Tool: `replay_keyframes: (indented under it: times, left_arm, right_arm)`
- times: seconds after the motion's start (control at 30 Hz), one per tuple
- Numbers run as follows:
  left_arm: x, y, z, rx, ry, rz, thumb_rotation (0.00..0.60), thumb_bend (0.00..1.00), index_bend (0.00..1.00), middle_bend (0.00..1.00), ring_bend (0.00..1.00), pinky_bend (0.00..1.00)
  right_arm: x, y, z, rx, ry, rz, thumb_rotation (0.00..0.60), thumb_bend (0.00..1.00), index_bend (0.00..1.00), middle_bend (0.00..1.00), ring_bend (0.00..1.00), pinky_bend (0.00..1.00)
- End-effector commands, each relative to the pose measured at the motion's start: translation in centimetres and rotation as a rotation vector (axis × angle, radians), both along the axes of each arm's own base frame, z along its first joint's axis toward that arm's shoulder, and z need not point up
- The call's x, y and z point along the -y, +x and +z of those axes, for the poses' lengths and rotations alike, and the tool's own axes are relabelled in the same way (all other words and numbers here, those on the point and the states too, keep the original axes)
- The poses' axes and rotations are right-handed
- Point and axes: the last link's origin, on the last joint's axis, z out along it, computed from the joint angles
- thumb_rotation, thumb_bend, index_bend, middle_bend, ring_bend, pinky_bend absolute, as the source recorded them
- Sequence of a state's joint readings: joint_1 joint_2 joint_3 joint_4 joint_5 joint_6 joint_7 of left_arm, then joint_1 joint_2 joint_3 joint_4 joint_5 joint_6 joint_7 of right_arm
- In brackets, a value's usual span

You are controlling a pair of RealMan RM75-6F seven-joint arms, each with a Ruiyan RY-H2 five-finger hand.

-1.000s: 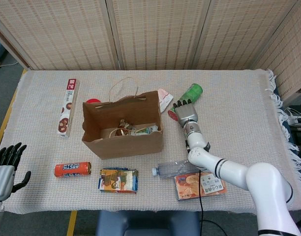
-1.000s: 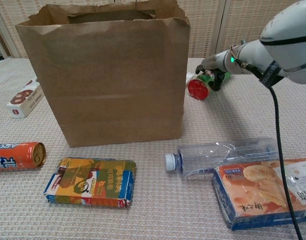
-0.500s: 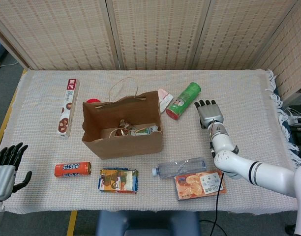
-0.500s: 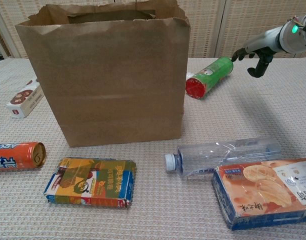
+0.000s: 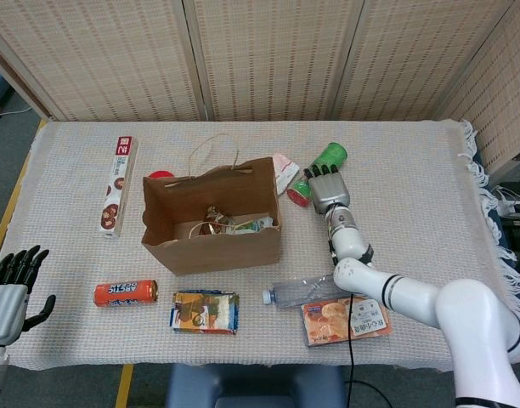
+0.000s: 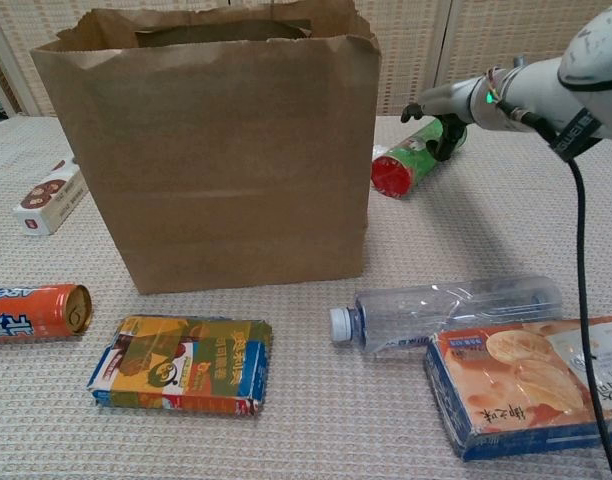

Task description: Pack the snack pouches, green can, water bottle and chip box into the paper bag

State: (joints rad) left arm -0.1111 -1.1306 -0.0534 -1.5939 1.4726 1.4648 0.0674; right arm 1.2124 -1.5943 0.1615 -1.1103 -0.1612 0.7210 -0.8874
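One woven cream tablecloth (image 5: 413, 161) with a fringed right edge covers the table. Upright near its middle stands the creased brown paper bag (image 5: 211, 223), mouth open, twine handles at the rim, crumpled wrappers showing inside. Right of the bag's front, the clear ribbed water bottle (image 6: 446, 308) lies on its side, white cap toward the bag, touching the flat orange chip box (image 6: 531, 385), which shows printed crisps and a white label too small to read. A long white biscuit carton (image 5: 117, 185) with red print lies far left. In front of the bag lies a glossy yellow-and-blue snack pouch (image 6: 181, 364), and left of it an orange can (image 5: 125, 293) on its side with blue lettering. The green can (image 6: 414, 159), a cylinder with a red end, lies tipped just right of the bag. The right hand (image 5: 327, 189), well right of it half a second ago, now moves over the can, fingers open above it, not gripping it. The left hand (image 5: 12, 285) hangs spread at the table's near-left corner, holding nothing
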Motion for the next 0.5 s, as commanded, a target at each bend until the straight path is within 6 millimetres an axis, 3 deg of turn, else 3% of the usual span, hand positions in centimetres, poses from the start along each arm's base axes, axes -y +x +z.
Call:
replay_keyframes:
  times: [0.03,0.2,0.5]
  left_arm:
    - [0.0,0.0,0.0,0.000,0.000,0.000,0.600,0.39,0.05,0.00,0.00,0.00]
    - [0.0,0.0,0.0,0.003,0.002,0.002,0.600,0.39,0.06,0.00,0.00,0.00]
    - [0.1,0.0,0.0,0.004,0.001,0.002,0.600,0.39,0.06,0.00,0.00,0.00]
  right_arm:
    - [0.2,1.4,-2.5,0.002,0.033,0.013,0.600,0.63,0.00,0.00,0.00,0.06]
    - [0.8,2.4,-4.0,-0.002,0.029,0.037,0.600,0.63,0.00,0.00,0.00,0.02]
    - [1.9,3.1,-4.8,0.001,0.046,-0.001,0.600,0.63,0.00,0.00,0.00,0.00]
